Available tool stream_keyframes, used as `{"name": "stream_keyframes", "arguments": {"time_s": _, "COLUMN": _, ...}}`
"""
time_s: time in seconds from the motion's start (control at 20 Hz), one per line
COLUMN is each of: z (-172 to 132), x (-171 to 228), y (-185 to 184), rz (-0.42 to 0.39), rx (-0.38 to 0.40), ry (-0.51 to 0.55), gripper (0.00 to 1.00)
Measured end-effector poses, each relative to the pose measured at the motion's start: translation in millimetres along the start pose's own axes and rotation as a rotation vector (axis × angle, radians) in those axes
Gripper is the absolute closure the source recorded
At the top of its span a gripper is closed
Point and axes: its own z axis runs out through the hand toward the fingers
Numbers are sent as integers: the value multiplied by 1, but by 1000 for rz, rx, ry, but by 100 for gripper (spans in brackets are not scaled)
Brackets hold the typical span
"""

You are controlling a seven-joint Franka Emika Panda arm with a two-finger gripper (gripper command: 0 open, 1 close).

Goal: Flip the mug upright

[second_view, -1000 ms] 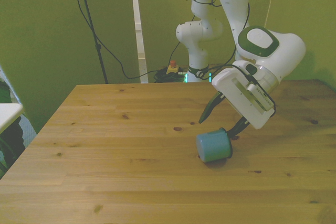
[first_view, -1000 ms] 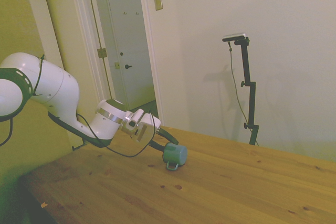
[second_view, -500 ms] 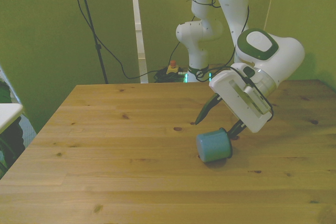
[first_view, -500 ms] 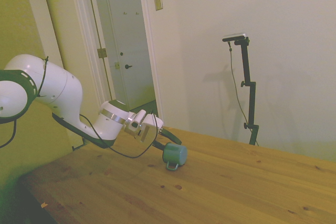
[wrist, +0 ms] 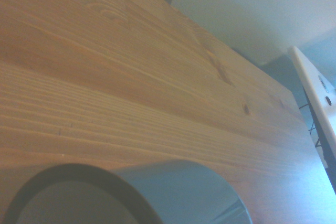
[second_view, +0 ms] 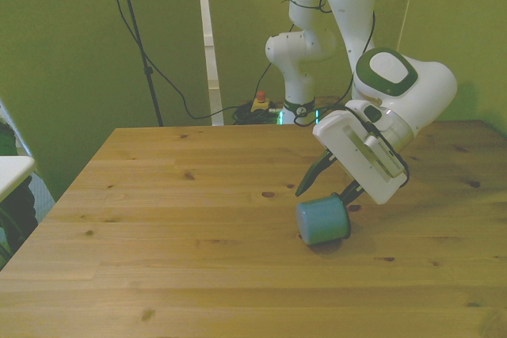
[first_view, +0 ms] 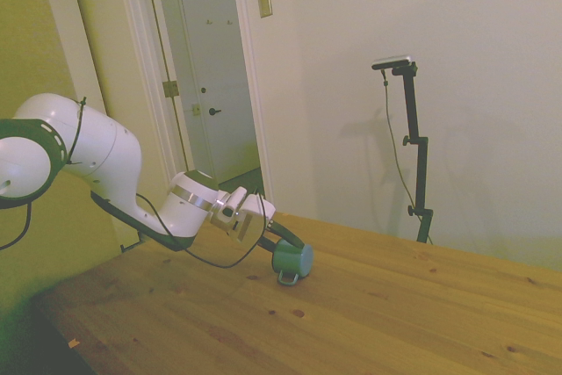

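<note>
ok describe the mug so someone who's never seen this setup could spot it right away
Start at the wooden table and follow the white arm down to its gripper, toward the front view's right. The mug lies on its side just below those open jaws. It is the only loose thing on the table: small, teal, its closed base facing left in the front view, its loop handle against the wood.

mug [wrist: 157, 192] cut off, blurred, wrist view

The mug [second_view: 322, 220] lies sideways on the table [second_view: 158, 259] — pincer [second_view: 326, 187] behind (straddling).
</note>
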Motion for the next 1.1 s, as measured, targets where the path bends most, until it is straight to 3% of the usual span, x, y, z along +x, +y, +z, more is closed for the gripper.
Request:
{"name": "stream_keyframes", "arguments": {"time_s": 0.8, "z": -4, "x": 7, "y": 3, "rz": 13, "rx": 4, "ry": 5, "gripper": 100}}
{"name": "stream_keyframes", "arguments": {"time_s": 1.0, "z": -23, "x": 30, "y": 19, "rz": 80, "rx": 29, "ry": -24, "gripper": 100}}
{"name": "stream_keyframes", "arguments": {"time_s": 1.1, "z": -38, "x": 50, "y": 34, "rz": 139, "rx": 79, "ry": -74, "gripper": 100}}
